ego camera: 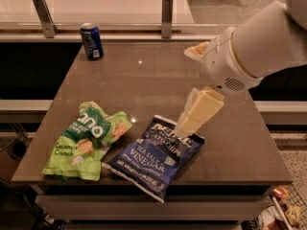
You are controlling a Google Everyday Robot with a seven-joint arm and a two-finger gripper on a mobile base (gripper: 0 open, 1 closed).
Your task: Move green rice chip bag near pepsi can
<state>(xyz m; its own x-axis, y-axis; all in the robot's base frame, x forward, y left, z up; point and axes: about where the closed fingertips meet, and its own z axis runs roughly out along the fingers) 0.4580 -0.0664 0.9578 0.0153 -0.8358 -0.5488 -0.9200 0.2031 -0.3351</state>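
The green rice chip bag [86, 142] lies flat at the table's front left. The pepsi can [91, 41] stands upright at the far left corner, well apart from the bag. My gripper [185, 91] hangs over the middle right of the table on its white arm [261, 44], to the right of the green bag and empty. Its cream fingers are spread open, and the lower finger [199, 111] reaches down just above the top edge of the dark-blue chip bag.
A dark-blue Sea Salt Vinegar chip bag [156, 155] lies beside the green bag at the front middle, its corner over the table's front edge. Behind the brown table [144, 75] runs a rail with three metal posts [166, 9].
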